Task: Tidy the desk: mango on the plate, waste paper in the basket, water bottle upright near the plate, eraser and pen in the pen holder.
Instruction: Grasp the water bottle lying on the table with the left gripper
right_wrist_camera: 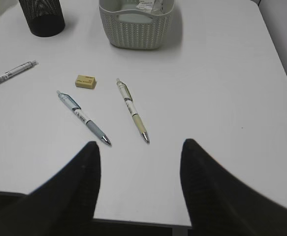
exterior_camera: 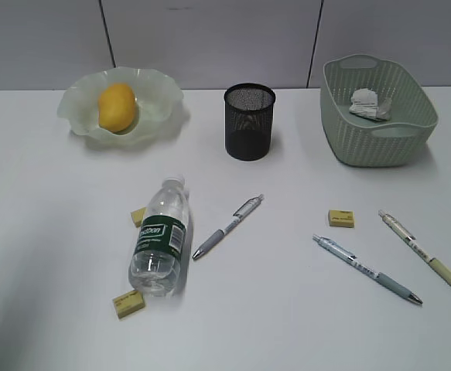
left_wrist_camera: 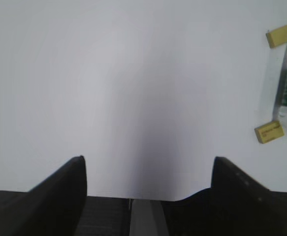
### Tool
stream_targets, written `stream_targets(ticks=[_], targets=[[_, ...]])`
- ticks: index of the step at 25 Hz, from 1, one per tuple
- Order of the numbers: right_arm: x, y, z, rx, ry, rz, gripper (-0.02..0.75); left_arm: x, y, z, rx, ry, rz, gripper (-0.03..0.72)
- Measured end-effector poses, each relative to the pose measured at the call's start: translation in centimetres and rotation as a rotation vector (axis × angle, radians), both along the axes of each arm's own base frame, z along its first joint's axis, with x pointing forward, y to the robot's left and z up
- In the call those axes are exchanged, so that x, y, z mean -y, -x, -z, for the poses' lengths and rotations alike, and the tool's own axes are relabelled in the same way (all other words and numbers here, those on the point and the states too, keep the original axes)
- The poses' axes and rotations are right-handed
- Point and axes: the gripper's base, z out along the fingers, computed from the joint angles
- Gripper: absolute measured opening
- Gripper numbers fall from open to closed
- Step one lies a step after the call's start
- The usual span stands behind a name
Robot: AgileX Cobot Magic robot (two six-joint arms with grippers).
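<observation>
A: Status check. Mango (exterior_camera: 117, 107) sits in the plate (exterior_camera: 159, 93), waste paper (exterior_camera: 370, 104) lies in the basket (exterior_camera: 411, 100). Water bottle (exterior_camera: 160, 236) is on its side on the desk (exterior_camera: 287, 325), cap pointing toward the plate. Pen holder (exterior_camera: 249, 122) looks empty, though its inside is hard to see.

B: Grippers?

A: Left gripper (left_wrist_camera: 148, 172) has its fingers spread wide over bare desk, holding nothing; bottle just at the right edge of its view. Right gripper (right_wrist_camera: 139, 152) also spread and empty, hovering near the blue-grey pen (right_wrist_camera: 83, 118) and the cream pen (right_wrist_camera: 132, 110).

B: Risks?

A: My judgement: the bottle is round and smooth, so a shallow grasp could roll it. Two erasers crowd it, the upper eraser (exterior_camera: 138, 216) touching or just beside its left side, the lower eraser (exterior_camera: 128, 304) at its base. A finger coming down could knock them away. The grey pen (exterior_camera: 228, 226) lies near its right side.

B: Right side?

A: Third eraser (right_wrist_camera: 85, 81) is near the blue-grey pen's end; thin pens lying flat may slip out of a pinch
</observation>
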Motion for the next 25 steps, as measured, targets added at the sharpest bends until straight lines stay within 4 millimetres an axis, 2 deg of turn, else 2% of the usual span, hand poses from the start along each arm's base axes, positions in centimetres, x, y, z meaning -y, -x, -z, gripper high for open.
stream_targets(ticks=[4, 9, 14, 18, 21, 25], targets=[[0.0, 0.0, 0.0, 0.001, 0.0, 0.0, 0.421, 4.9, -2.8, 0.9, -0.072, 0.04, 0.058, 0.596], [0.0, 0.0, 0.0, 0.001, 0.0, 0.0, 0.421, 11.9, -6.8, 4.0, -0.195, 0.049, 0.127, 0.596], [0.0, 0.0, 0.0, 0.001, 0.0, 0.0, 0.421, 18.0, -10.7, 6.2, -0.218, 0.06, 0.208, 0.596], [0.0, 0.0, 0.0, 0.001, 0.0, 0.0, 0.421, 20.5, -13.3, 8.8, -0.237, 0.05, 0.223, 0.596], [0.0, 0.0, 0.0, 0.001, 0.0, 0.0, 0.421, 21.0, -14.4, 10.3, -0.244, 0.017, 0.224, 0.596], [0.0, 0.0, 0.0, 0.001, 0.0, 0.0, 0.421, 21.1, -15.0, 12.0, -0.268, -0.014, 0.225, 0.596]])
